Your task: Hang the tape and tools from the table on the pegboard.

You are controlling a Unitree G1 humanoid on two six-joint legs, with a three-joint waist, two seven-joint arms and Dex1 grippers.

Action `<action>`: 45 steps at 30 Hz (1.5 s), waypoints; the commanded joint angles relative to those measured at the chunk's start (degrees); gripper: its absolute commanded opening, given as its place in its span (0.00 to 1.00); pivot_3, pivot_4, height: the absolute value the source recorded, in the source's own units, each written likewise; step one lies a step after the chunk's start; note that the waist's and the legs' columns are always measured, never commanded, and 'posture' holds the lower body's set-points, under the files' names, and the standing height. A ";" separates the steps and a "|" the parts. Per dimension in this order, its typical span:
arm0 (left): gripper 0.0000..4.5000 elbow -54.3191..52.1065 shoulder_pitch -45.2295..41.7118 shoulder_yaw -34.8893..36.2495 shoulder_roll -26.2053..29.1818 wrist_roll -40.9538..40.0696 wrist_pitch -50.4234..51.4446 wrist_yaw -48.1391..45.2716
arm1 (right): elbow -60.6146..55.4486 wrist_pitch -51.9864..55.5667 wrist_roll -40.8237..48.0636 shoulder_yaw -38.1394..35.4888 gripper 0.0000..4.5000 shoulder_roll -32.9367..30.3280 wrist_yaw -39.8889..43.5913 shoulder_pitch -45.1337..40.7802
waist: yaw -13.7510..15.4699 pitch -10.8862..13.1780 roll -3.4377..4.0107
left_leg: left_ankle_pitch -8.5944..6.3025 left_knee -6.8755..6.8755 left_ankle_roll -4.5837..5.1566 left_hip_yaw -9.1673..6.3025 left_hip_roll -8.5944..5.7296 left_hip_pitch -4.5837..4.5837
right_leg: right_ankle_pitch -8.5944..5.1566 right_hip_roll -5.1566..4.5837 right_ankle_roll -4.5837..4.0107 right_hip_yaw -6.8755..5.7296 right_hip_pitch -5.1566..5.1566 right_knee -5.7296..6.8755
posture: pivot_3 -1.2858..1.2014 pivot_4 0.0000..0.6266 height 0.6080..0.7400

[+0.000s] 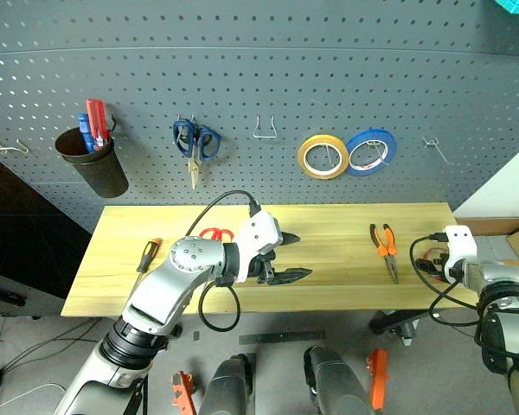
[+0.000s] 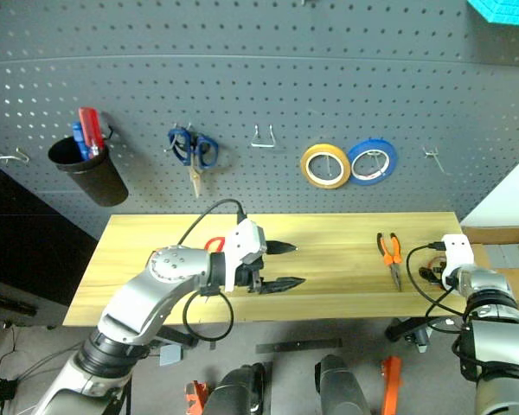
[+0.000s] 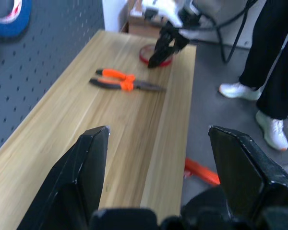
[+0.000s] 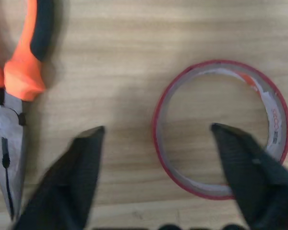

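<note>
So, quick rundown of where things stood:

Step in hand: looked like the right gripper (image 4: 156, 158) was going for the red tape (image 4: 221, 128), which lay flat on the surface (image 1: 329, 259) near its right end, at about 3 o'clock from the orange pliers (image 1: 384, 247).

Right fingers: spread with nothing held. One finger (image 4: 62, 182) sat outside the ring on the pliers side, the other (image 4: 249, 177) over the ring's hollow and far rim. So the near wall of the ring was roughly between them.

Doing it well: my take was to pinch just that one wall of the ring, one finger inside the hollow and one outside, and come down square so the thin ring didn't skid or flip. Worth keeping the outer finger off the pliers, since they lay just beside it.

Left gripper (image 1: 287, 257): fingers wide apart, empty, hanging above the middle of the surface and pointing toward the right end.

Other task stuff: red scissors (image 1: 216, 233) partly hidden behind the left arm, at about 9 o'clock from its fingers. Screwdriver (image 1: 146, 256) further out at 9 o'clock, near the left end.

Pegboard (image 1: 268, 78): a bare hook (image 1: 265, 130) sat at about 9 o'clock from the yellow roll (image 1: 323, 156); looked like a decent target for the ring, though that was a guess.
</note>
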 commanded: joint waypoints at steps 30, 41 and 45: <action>0.78 0.56 -1.76 10.03 -3.09 -4.38 -3.72 3.53 | -50.82 1.50 -3.38 0.43 0.01 -2.05 1.71 21.05 | 0.19 0.63 0.04 | 0.00 0.05 0.00 -0.14 0.11 -0.08 | -0.04 -0.14 0.15 -0.06 -0.02 0.03 | 0.48 0.44 1.00; 0.78 6.41 -6.75 9.19 -5.54 -3.08 -7.59 3.29 | -102.14 15.50 -11.35 -0.07 0.01 5.85 -12.44 31.63 | -0.04 1.42 0.10 | 0.00 0.06 -0.02 -0.22 0.14 -0.17 | -0.09 -0.12 0.24 -0.12 -0.12 0.03 | 0.46 0.48 1.00; 0.78 7.77 -8.00 8.75 -6.36 -2.77 -8.49 3.11 | -103.88 15.78 -13.46 0.65 0.01 6.83 -14.76 28.66 | -0.05 1.54 0.03 | 0.00 0.05 -0.02 -0.23 0.13 -0.39 | -0.10 -0.14 0.24 -0.15 -0.32 -0.01 | 0.45 0.48 1.00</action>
